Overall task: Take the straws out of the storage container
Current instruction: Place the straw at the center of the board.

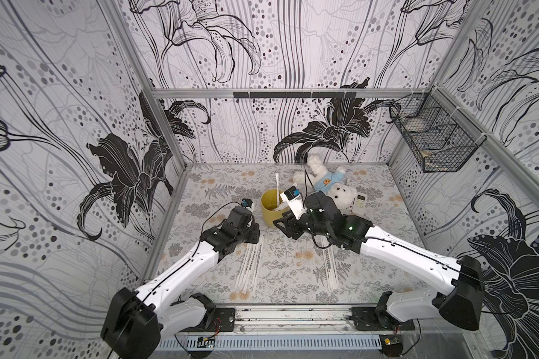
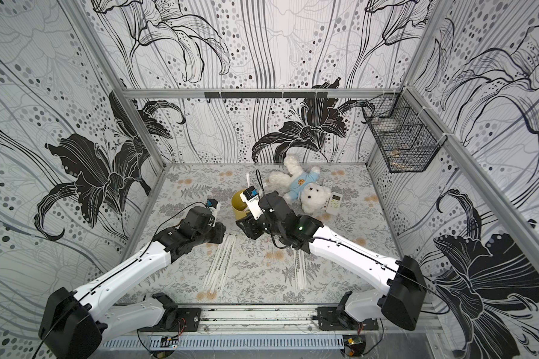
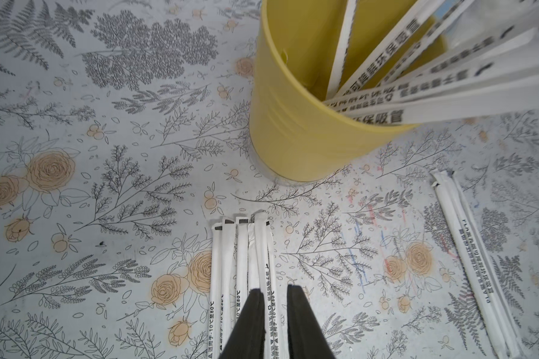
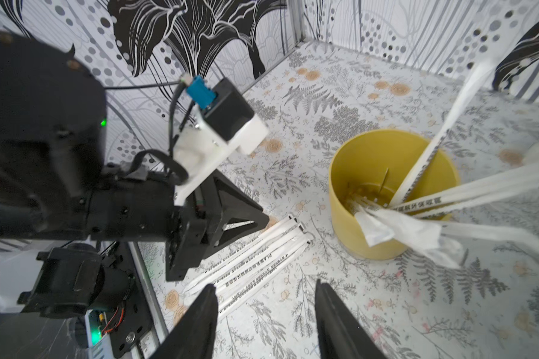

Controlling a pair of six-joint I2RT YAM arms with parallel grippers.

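Floral tabletop (image 3: 75, 130), white dark-lettered straws (image 3: 241, 264)

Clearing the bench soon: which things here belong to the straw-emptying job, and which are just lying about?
Job: yellow cup; straws in the cup; straws on the table.
Lying about: teddy bear; remote controls; wire basket.

We note the storage container (image 3: 305, 136) upright on the bench (image 3: 106, 155), straws (image 3: 383, 66) leaning over its rim. The left pincer (image 3: 274, 289), jaws slightly parted, sits above more straws lying flat side by side.
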